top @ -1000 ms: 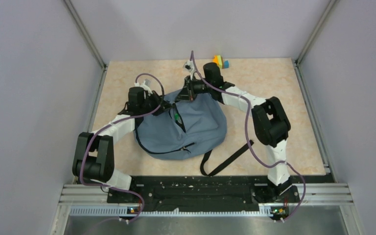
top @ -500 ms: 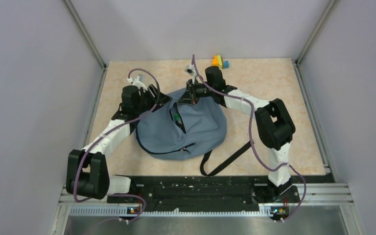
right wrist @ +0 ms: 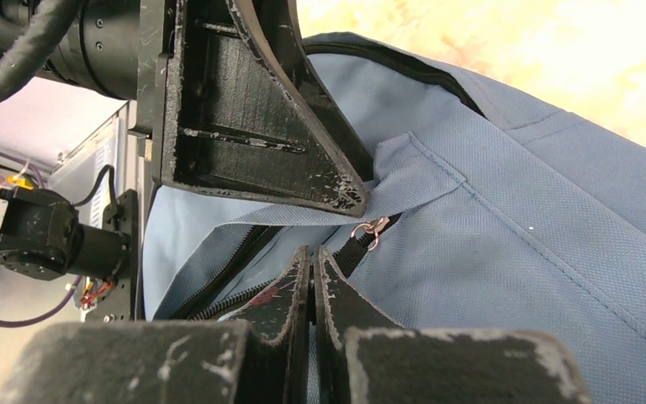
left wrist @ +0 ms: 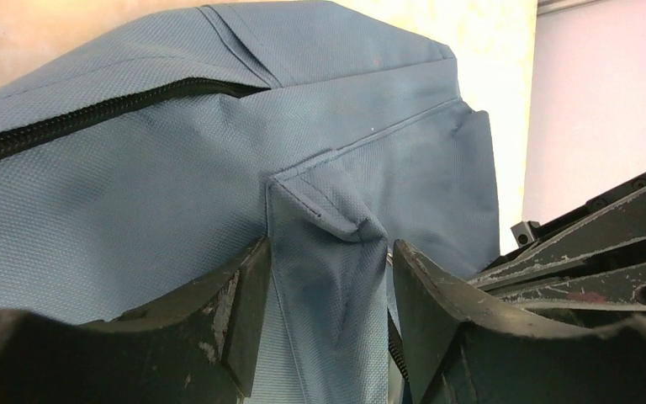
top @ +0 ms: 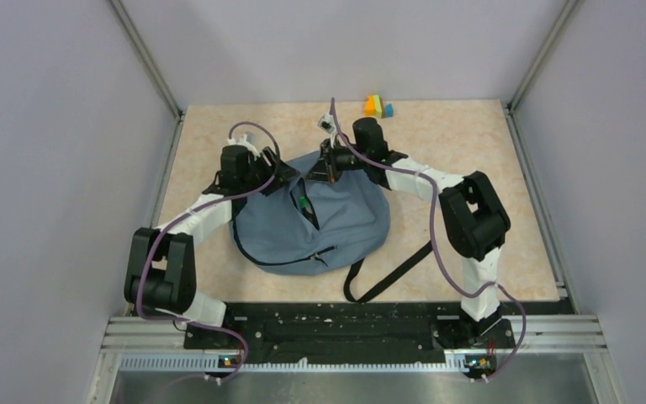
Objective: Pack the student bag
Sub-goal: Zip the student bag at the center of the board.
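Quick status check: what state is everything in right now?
student bag: lying flat, main zipper partly open.
left gripper: fingers partly open around a fold of bag fabric.
right gripper: fingers shut by the zipper pull; held thing unclear.
coloured blocks: sitting beyond the bag, untouched.

The white-and-black left arm [top: 192,217] is reaching forward from its base, its elbow folding low at the near left and its forearm angling inward toward the middle. Its black two-finger left gripper [left wrist: 326,257] is open around a raised fold of the dusty-blue fabric student bag [left wrist: 135,185], the jaws standing partway apart with cloth filling the gap. The white-and-black right arm [top: 412,174] is bending at a raised elbow on the right and stretching its forearm leftward. Its black right gripper [right wrist: 312,257] is pressing its scuffed fingers almost together, just beside the left one. Whether anything is caught between them cannot be told.
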